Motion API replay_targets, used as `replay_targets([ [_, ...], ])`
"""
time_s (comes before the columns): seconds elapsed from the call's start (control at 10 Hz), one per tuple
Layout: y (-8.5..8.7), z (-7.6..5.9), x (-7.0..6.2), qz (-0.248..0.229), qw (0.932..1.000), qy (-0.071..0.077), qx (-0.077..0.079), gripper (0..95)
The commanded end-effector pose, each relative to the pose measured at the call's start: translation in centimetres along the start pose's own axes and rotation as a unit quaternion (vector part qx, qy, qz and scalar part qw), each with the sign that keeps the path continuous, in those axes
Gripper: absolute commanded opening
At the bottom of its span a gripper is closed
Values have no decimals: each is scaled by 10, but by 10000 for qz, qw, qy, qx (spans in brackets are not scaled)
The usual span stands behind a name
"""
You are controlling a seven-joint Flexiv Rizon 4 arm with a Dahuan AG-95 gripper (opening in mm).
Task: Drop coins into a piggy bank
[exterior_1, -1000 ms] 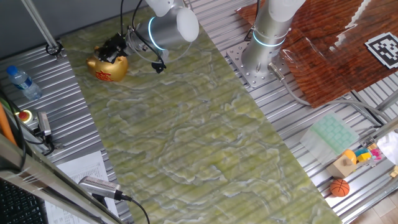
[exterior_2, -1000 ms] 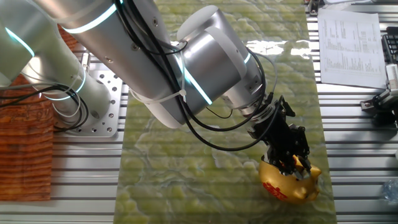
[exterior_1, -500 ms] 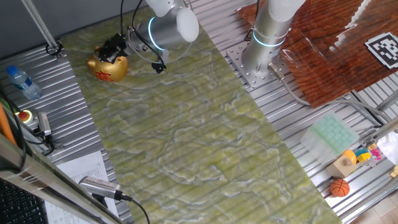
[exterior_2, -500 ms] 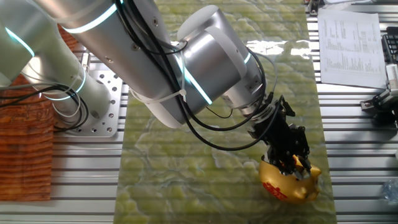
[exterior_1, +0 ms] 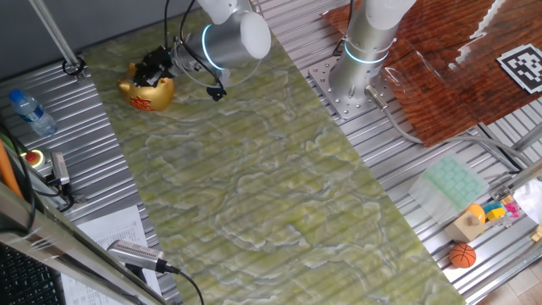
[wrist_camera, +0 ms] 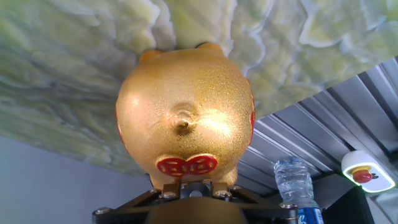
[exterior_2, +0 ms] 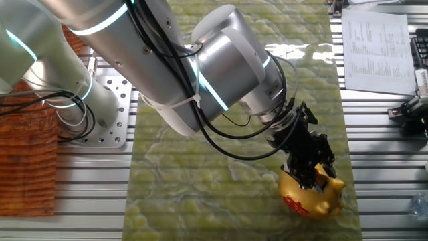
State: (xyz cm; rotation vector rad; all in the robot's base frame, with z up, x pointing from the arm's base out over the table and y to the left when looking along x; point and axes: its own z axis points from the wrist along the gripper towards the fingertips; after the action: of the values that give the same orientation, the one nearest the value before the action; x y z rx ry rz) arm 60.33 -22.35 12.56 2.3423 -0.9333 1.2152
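**Coin unseen as gripper sits over the pig**

Coin: no picture shows one, neither on the green mat nor between the fingers, so whether one is already dropped or gone I cannot tell. The pig (exterior_1: 146, 91) stands upright near the mat's (exterior_1: 254, 186) far corner, gold with red marks on its side. The gripper (exterior_2: 309, 175) hangs right over its back, fingertips at or touching the top, where I take the slot to be. Dark linkage hides the jaws in one fixed view, and the hand view shows only the gripper's base under the pig's rear (wrist_camera: 185, 121), but the other fixed view shows the fingertips parted.

My judgement: the task is at the drop step, or just by it. What is left depends on a coin nobody can see here.

Around it, a water bottle (exterior_1: 32, 112) lies on the slatted table beside the mat, with a red button (exterior_1: 33, 158) nearby. Papers (exterior_2: 374, 45) lie beside the mat's long edge. A basketball (exterior_1: 462, 255) sits well apart with other small toys. Nothing stands between gripper and pig; the arm's own cables (exterior_2: 227, 127) loop close by.
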Motion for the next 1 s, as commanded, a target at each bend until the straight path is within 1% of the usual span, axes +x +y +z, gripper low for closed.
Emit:
replay_targets([
  [0.1, 0, 0, -1, -11, 10000, -7, -12, 380],
  [0.4, -2, -2, 1, -97, 10000, -24, -9, 380],
  [0.5, -6, -6, 8, -111, 9999, -81, -2, 190],
  [0.7, -14, -13, 21, -27, 9998, -192, -64, 190],
  [0.8, -20, -17, 28, 195, 9992, -298, -160, 190],
  [0.9, -24, -19, 31, 291, 9988, -338, -209, 190],
  [1.0, -34, -23, 38, 588, 9968, -411, -356, 0],
])
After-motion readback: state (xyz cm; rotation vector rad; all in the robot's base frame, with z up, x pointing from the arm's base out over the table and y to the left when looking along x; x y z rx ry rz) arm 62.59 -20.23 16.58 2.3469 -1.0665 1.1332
